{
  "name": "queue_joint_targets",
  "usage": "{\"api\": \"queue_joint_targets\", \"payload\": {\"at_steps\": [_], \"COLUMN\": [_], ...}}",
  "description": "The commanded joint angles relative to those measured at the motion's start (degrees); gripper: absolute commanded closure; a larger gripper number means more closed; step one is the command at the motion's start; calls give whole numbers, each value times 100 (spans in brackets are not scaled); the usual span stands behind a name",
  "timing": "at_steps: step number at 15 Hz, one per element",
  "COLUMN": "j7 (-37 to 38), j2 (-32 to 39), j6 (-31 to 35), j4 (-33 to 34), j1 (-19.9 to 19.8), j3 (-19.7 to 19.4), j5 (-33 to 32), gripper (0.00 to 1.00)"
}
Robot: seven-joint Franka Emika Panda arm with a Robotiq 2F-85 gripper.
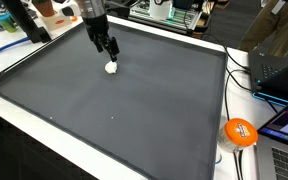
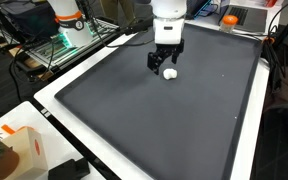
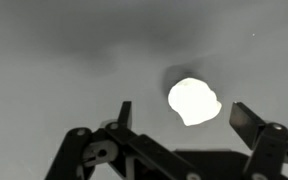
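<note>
A small white lump (image 3: 194,100) lies on the dark grey mat (image 3: 54,60). In the wrist view it sits between and a little ahead of my two fingers, nearer the right one, and touches neither. My gripper (image 3: 186,118) is open with nothing in it. In both exterior views the gripper (image 1: 108,52) (image 2: 164,60) hangs just above the white lump (image 1: 111,67) (image 2: 170,73), near the far part of the mat (image 1: 134,110) (image 2: 164,130).
The mat has a dark rim (image 1: 44,125). An orange round object (image 1: 240,132) and a laptop (image 1: 284,70) lie beside it. An orange-and-white box (image 2: 19,150) stands near one corner. Cables and equipment (image 2: 64,40) crowd the surrounding edges.
</note>
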Motion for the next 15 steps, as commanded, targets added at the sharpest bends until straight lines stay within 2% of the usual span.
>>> {"api": "queue_joint_targets", "payload": {"at_steps": [1,5,8,9,11,15], "j7": [30,-154,-543,-218,-327,127], "j2": [-261,-512,-610,-381,-455,-424], "j6": [571,1419,2162,1808,2030,2324], "j4": [-594,-1161,-1490,-1117,-1273,-1326], "j1": [-25,-115,-297,-110,-159,60], "j3": [73,197,512,287,391,120], "j5": [149,378,872,545,679,398], "gripper": [0,0,0,0,0,0]}}
